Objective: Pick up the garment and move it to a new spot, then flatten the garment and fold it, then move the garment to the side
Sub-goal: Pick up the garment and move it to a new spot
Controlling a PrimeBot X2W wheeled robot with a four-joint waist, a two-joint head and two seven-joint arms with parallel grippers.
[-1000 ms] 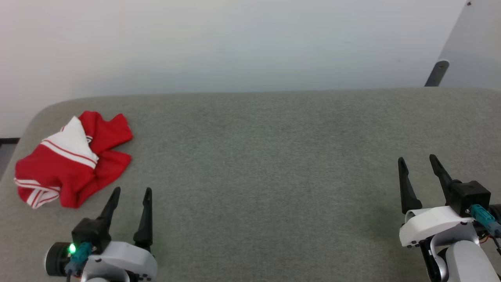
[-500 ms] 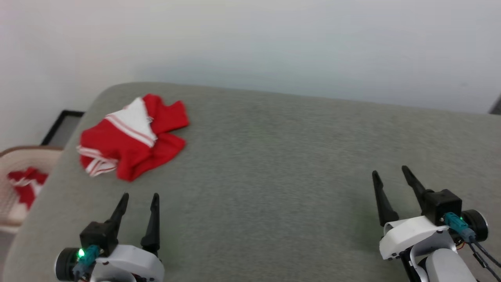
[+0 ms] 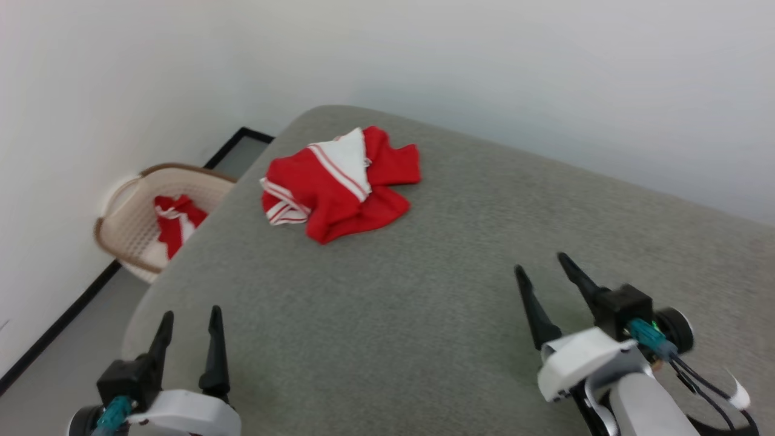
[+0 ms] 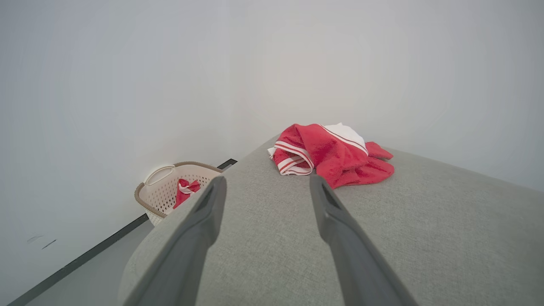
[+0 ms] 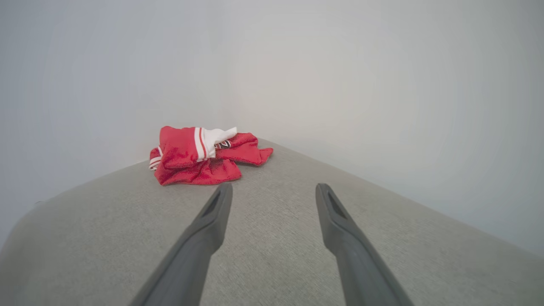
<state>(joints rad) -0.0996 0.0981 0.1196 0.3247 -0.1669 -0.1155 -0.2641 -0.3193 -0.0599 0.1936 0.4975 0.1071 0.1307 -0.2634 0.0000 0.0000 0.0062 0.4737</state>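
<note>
Turning left since a second ago, the head view now takes in a pale basket (image 3: 121, 233) on the floor beside the grey surface (image 3: 393, 315), with red cloth (image 3: 172, 221) inside it; the shift is the camera's own. The garment (image 3: 342, 181) lies crumpled near the surface's far left corner, a white striped sleeve on top, in the same heap as before. The left fingers (image 3: 213, 351) and right fingers (image 3: 533, 309) stand spread wide and empty, well apart from the garment.
</note>
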